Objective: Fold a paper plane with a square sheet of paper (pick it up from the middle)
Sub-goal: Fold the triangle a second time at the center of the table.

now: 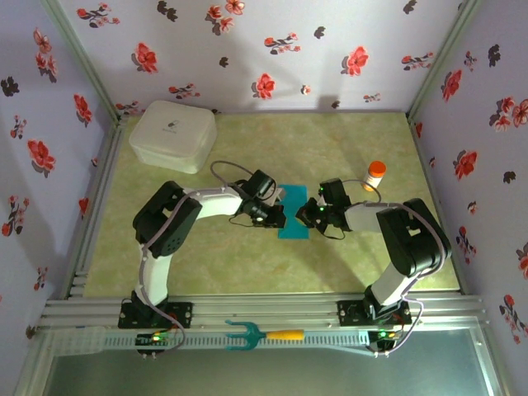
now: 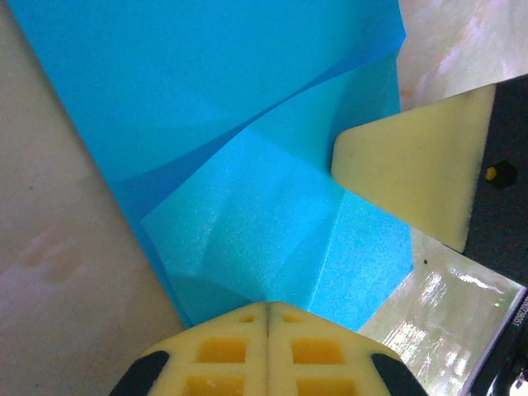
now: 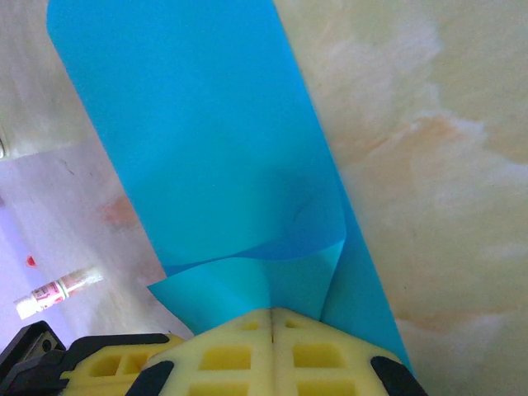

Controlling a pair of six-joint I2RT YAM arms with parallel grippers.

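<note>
while both arms meet over the middle of the table [image 1: 206, 264], the square sheet of paper [image 1: 293, 229] lies between them, partly flat, with one flap curled up and over. left gripper [image 2: 266, 307] is closed tight, pinching a creased edge of the sheet; right gripper [image 3: 272, 312] is likewise clamped on the lifted flap. soft creases show but no pointed dart, so i judge the folding early, with most folds remaining.
</note>
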